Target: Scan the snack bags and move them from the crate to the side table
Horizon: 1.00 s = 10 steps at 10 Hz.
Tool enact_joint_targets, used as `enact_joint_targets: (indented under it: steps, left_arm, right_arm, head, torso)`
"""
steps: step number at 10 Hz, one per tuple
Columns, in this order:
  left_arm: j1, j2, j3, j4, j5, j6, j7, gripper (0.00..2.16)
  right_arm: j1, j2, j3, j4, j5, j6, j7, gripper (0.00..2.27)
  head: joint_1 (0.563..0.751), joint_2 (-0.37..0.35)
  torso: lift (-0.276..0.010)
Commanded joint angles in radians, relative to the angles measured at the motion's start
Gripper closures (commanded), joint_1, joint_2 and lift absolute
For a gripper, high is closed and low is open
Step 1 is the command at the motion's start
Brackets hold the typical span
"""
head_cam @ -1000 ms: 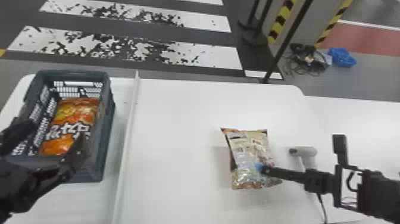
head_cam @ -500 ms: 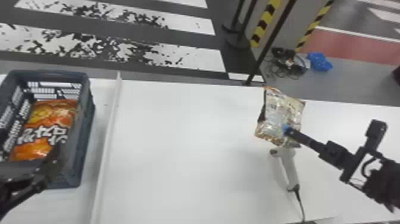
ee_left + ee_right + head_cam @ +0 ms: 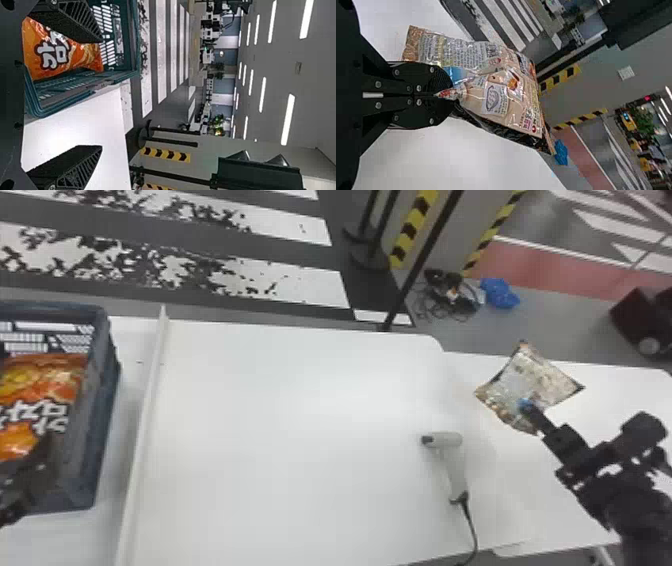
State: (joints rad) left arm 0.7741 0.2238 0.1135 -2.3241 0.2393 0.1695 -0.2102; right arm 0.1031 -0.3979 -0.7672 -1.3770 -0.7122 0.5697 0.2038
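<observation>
Snack bag (image 3: 537,382) pinched in right claw (image 3: 526,407), side table (image 3: 620,395) edge behind, left claw (image 3: 42,457) wide near crate (image 3: 104,390)

Your right arm (image 3: 630,505) is black, blocky near the wrist. Your right gripper (image 3: 525,406): black plates, rounded edges, round silvery screws (image 3: 419,101), short pale bar (image 3: 372,95). Your left gripper (image 3: 36,470): black, wedge-shaped fingers (image 3: 75,170), slanted ribs, screw at each base.

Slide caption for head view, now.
Right gripper holding a snack bag over the side table; scanner and crate to its left.
</observation>
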Motion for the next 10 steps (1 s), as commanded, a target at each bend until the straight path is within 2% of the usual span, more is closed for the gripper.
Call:
enact_joint_targets:
  steps: [1,3,5,6,7,8,10]
  left_arm:
    - [-0.003,0.002,0.000,0.000,0.000,-0.001,0.002,0.04]
    - [-0.015,0.000,-0.014,0.000,0.002,-0.005,0.018,0.04]
    - [-0.019,0.002,-0.028,-0.008,0.002,-0.008,0.031,0.04]
    - [-0.019,0.002,-0.032,-0.011,0.002,-0.008,0.031,0.04]
    - [-0.022,-0.001,-0.044,-0.012,0.002,-0.008,0.046,0.04]
    - [-0.036,-0.001,-0.069,-0.015,0.000,-0.005,0.077,0.04]
    - [-0.058,-0.001,-0.120,-0.014,-0.026,-0.001,0.118,0.04]
  right_arm:
    - [-0.011,0.002,0.029,0.076,0.005,-0.083,-0.113,2.24]
    - [-0.059,0.004,0.083,0.223,0.017,-0.171,-0.181,2.24]
    - [-0.120,-0.002,0.100,0.342,0.086,-0.236,-0.199,2.23]
    - [-0.121,-0.004,0.118,0.346,0.089,-0.270,-0.236,2.02]
    - [-0.117,-0.004,0.132,0.342,0.088,-0.285,-0.251,1.11]
    - [-0.091,-0.002,0.151,0.309,0.080,-0.303,-0.262,0.00]
    - [-0.002,0.002,0.207,0.174,0.069,-0.432,-0.310,0.05]
  head:
    - [0.695,-0.350]
    - [0.695,-0.350]
    - [0.695,-0.350]
    - [0.695,-0.350]
    - [0.695,-0.350]
    - [0.695,-0.350]
    - [0.695,-0.350]
  torso:
    - [-0.087]
    - [-0.087]
    - [-0.087]
    - [-0.087]
    - [-0.087]
    - [-0.087]
    - [-0.087]
